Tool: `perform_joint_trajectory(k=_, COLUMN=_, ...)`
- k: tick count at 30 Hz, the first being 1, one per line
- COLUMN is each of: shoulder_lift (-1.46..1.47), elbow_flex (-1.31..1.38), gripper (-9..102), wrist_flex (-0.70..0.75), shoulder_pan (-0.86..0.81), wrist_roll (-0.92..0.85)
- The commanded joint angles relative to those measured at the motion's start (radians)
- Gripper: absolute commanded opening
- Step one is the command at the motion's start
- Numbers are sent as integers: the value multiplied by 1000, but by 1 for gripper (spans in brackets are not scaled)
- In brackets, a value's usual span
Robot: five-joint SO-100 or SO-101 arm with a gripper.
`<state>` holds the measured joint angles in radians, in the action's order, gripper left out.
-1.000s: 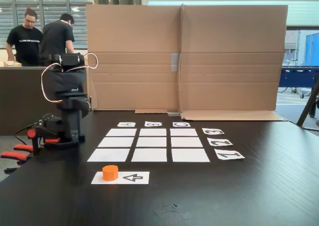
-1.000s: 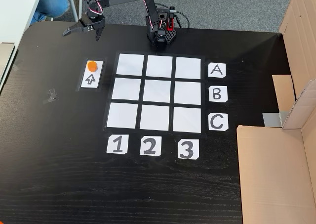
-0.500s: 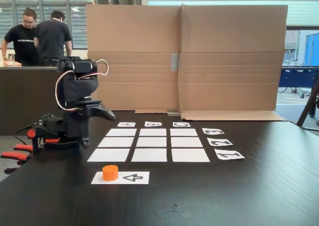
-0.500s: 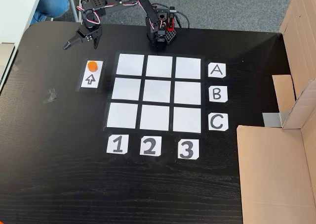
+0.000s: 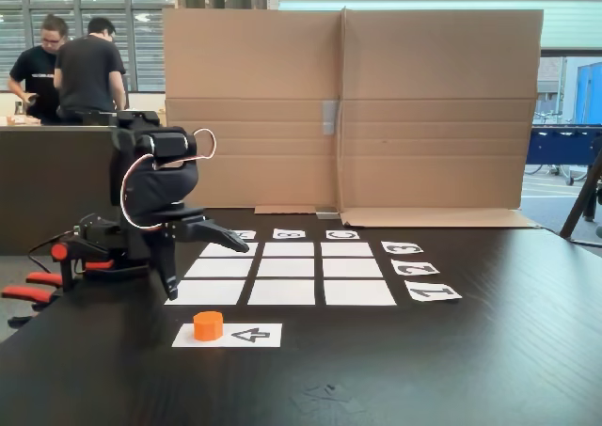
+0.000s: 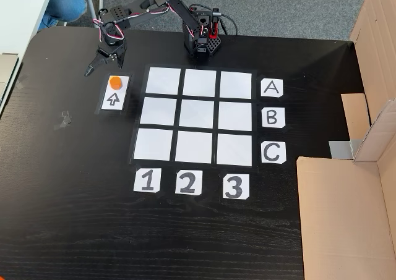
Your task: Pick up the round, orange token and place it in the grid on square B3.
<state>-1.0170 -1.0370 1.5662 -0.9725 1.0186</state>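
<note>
We see the gripper [image 6: 103,65] with its black jaws spread wide, holding nothing and touching nothing; in a fixed view [image 5: 202,264] one finger points out level while the other hangs down. It sits near the token [image 6: 114,81], just beyond the top end of the white sheet [image 6: 115,98] with a black arrow. The token [image 5: 208,325] is a short, flat-topped orange cylinder resting on that sheet, beside the grid [image 6: 197,114] of nine flat white paper rectangles. Square B3 [image 6: 235,115] lies bare next to the B label [image 6: 273,117]. The table [image 6: 74,206] is dark wood-grain, and a creased brown cardboard screen [image 5: 433,106] stands behind it.
</note>
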Motion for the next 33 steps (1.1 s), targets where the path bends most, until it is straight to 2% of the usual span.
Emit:
perform_joint_trajectory(k=1, shoulder_lift=11, elbow_flex=48, gripper=80, wrist_flex=5, shoulder_pan=18, wrist_roll=-11)
perform_joint_trajectory(k=27, shoulder_lift=172, elbow_flex=178, gripper=78, wrist_flex=0, shoulder_pan=61, wrist_roll=-9)
perform_joint_trajectory(k=29, shoulder_lift=173, elbow_flex=178, gripper=72, wrist_flex=-2, shoulder_pan=63, wrist_roll=-9)
perform_joint_trajectory(k=30, shoulder_lift=173, elbow_flex=178, gripper=65, wrist_flex=-2, shoulder_pan=66, wrist_roll=-9)
perform_joint_trajectory(k=31, shoulder_lift=173, elbow_flex=178, gripper=50, wrist_flex=-2, shoulder_pan=69, wrist_roll=-9)
perform_joint_trajectory(k=33, shoulder_lift=173, elbow_flex=181, gripper=8, wrist_flex=-11, shoulder_pan=78, wrist_roll=-11)
